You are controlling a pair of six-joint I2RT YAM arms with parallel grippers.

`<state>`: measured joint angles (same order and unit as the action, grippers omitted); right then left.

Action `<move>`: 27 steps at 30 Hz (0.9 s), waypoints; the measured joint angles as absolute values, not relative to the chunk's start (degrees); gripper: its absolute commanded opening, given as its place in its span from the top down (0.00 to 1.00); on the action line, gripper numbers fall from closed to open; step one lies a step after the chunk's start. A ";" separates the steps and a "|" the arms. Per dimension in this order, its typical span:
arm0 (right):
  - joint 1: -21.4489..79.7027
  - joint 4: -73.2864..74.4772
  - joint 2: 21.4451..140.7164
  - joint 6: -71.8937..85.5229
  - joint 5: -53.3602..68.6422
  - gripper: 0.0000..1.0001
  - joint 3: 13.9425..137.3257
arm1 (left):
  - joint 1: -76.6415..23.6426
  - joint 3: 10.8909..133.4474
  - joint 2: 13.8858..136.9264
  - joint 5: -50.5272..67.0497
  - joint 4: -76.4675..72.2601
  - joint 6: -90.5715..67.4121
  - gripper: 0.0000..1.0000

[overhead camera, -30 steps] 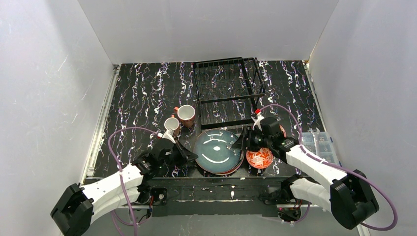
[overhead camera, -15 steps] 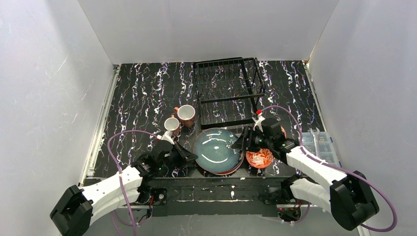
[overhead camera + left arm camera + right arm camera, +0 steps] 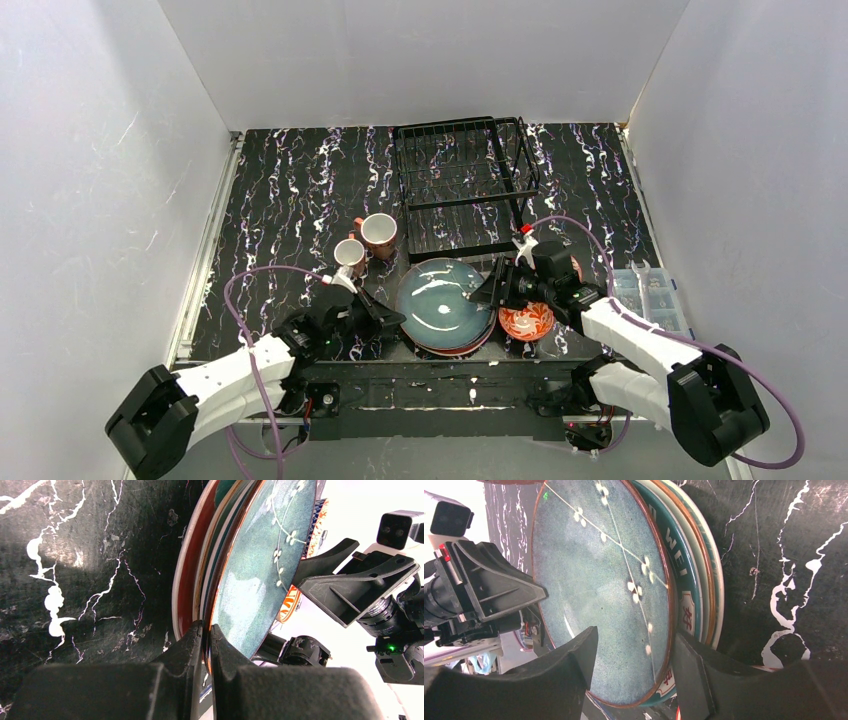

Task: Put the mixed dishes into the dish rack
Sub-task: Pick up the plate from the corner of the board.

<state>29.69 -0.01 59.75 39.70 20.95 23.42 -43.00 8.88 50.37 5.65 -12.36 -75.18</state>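
Left fingers (image 3: pixel 204 640) are pinched tight on the rim of the dark teal plate (image 3: pixel 260 565), at its edge nearest the left arm. That plate sits on top of the stack of plates (image 3: pixel 184 580), whose lowest visible rim is red. The stack rests on the black marbled desk (image 3: pixel 290 200) near its front edge, between the two arms.

Right fingers (image 3: pixel 634 637) stand open at the plate's opposite side. One finger is over the glazed face and the other lies outside the rim, above the plates underneath. Whether either one touches the plate cannot be told.

A red-patterned bowl (image 3: pixel 528 322) lies just beside the stack, under the right arm. Two terracotta mugs (image 3: pixel 378 232) stand upright together behind the stack's left side. The dish rack (image 3: pixel 460 185) stands at the back of the desk, with no dishes in it. A clear compartment box (image 3: pixel 655 295) lies at the right edge.
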 measured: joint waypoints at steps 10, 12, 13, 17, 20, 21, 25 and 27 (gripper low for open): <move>29.15 -2.76 60.90 40.62 21.54 0.41 22.68 | -42.98 9.28 53.34 6.70 -14.87 -74.28 1.00; 28.88 -3.51 61.32 40.86 21.56 0.43 22.59 | -42.98 9.96 54.74 7.07 -15.20 -73.41 1.00; 28.77 -3.95 61.56 41.04 21.50 0.44 22.59 | -42.98 10.41 55.70 7.31 -15.35 -72.88 1.00; 28.05 -5.96 62.39 41.52 20.95 0.44 22.24 | -42.54 12.43 59.61 8.51 -16.38 -70.50 1.00; 27.55 -6.90 62.65 41.43 19.97 0.45 22.15 | -42.06 14.13 63.13 9.61 -17.69 -68.84 1.00; 27.35 -7.46 62.65 41.34 19.42 0.46 21.98 | -42.02 14.66 64.29 9.96 -18.28 -68.31 1.00; 27.00 -9.10 62.65 40.80 17.65 0.51 21.47 | -41.74 16.16 67.33 11.16 -19.77 -66.70 1.00; 26.98 -9.69 62.70 40.62 17.15 0.58 21.19 | -41.67 16.73 67.75 11.51 -19.73 -66.06 1.00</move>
<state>26.98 -9.69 62.70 40.62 17.15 21.19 -41.67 16.73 67.75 11.51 -19.73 -66.06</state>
